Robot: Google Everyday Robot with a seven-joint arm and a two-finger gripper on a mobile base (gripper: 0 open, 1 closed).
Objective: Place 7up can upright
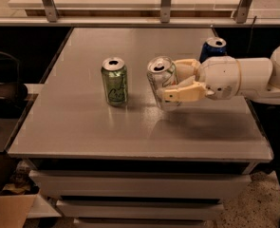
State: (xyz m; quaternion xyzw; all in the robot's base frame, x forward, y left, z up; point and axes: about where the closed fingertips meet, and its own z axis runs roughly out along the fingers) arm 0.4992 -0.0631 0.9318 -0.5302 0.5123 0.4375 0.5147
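Observation:
The 7up can (161, 78) is silver-white with a silver top and stands nearly upright, its base at or just above the grey table (82, 122). My gripper (176, 82) comes in from the right and is shut on the can, with one cream finger (180, 94) across its front and the other behind it. The can's lower part is partly hidden by the finger.
An all-green can (114, 81) stands upright on the table to the left of the 7up can. A blue Pepsi can (212, 49) stands behind my arm at the right. A metal rail (165, 4) runs along the back. A dark chair (2, 87) sits left of the table.

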